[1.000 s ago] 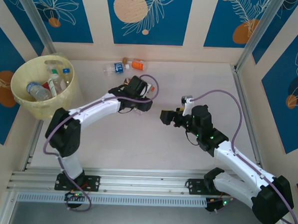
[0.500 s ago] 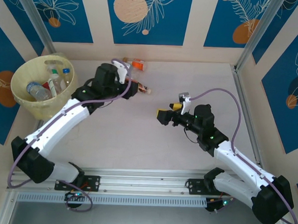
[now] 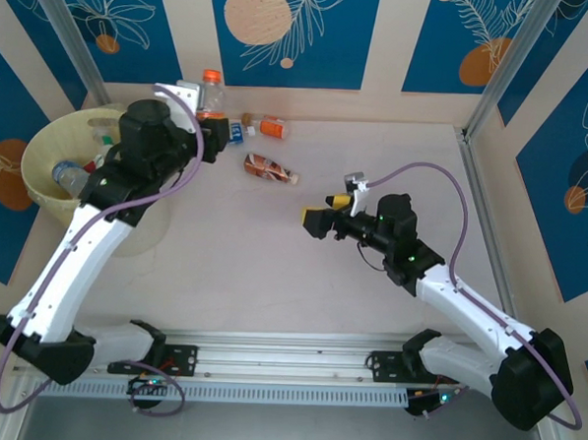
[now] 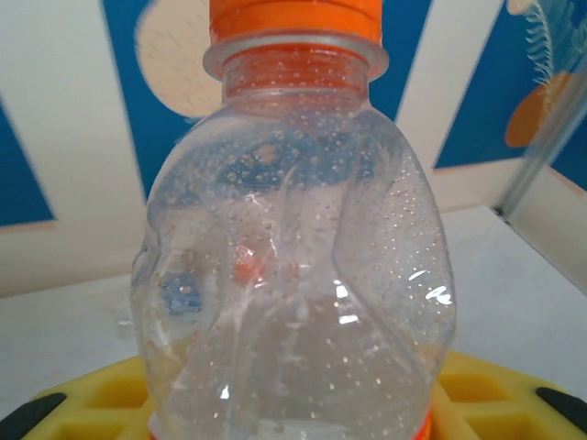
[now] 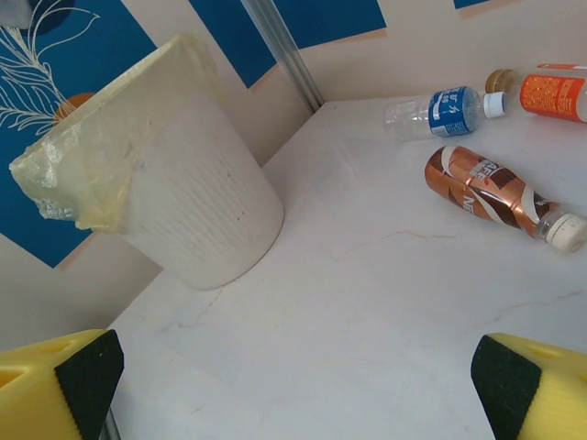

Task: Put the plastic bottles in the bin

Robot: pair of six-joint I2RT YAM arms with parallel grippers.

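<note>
left gripper (image 3: 212, 129) pinching an orange-capped bottle (image 4: 293, 275) upright, right gripper (image 5: 293, 385) spread wide, brown bottle (image 5: 493, 192) lying just ahead of it, bin (image 5: 197, 220) ahead on its left

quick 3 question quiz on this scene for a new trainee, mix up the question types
1. True or false: the right gripper grips a bottle.
2. How many bottles lie on the table outside the bin?
3. The cap of the raised bottle in the left gripper is: A blue, B orange, C white.
Key: 1 false, its jaws stand open and empty. 2 three: the brown-labelled bottle, the blue-labelled bottle and the orange-labelled bottle. 3 B.
</note>
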